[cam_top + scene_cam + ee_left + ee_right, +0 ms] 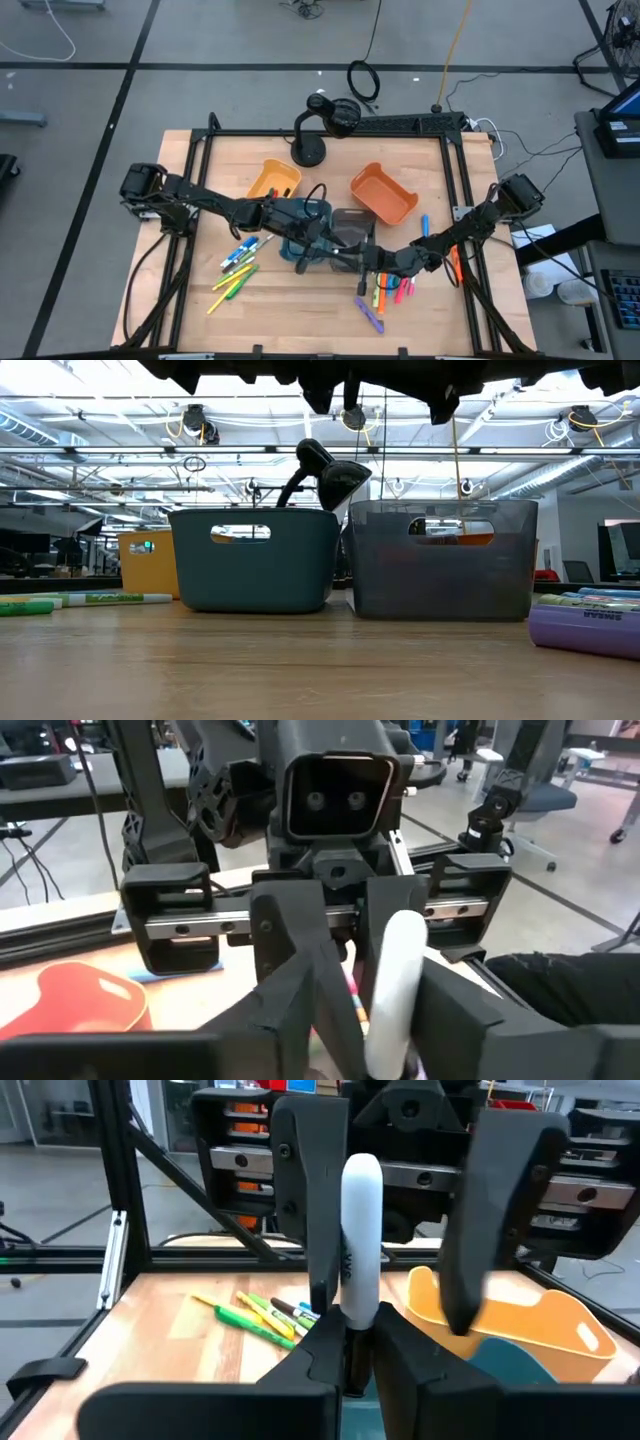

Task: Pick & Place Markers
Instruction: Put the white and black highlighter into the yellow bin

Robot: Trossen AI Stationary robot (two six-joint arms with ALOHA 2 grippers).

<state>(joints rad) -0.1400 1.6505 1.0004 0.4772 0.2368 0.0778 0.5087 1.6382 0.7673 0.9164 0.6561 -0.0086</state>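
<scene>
Between both hands, one white marker

White marker in my dark right gripper, teal bin, smoky grey bin, orange bin at one o'clock, yellow bin at eleven, green and yellow markers at eight, purple marker, pale wood table.

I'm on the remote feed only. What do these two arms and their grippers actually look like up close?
Both arms are dark, near-black jointed links with black cables along them. The left gripper and right gripper each have two flat, angular dark fingers sliding on a silvery rail between boxy black carriages. A black camera housing with two round lenses sits above the right gripper's rail.
</scene>
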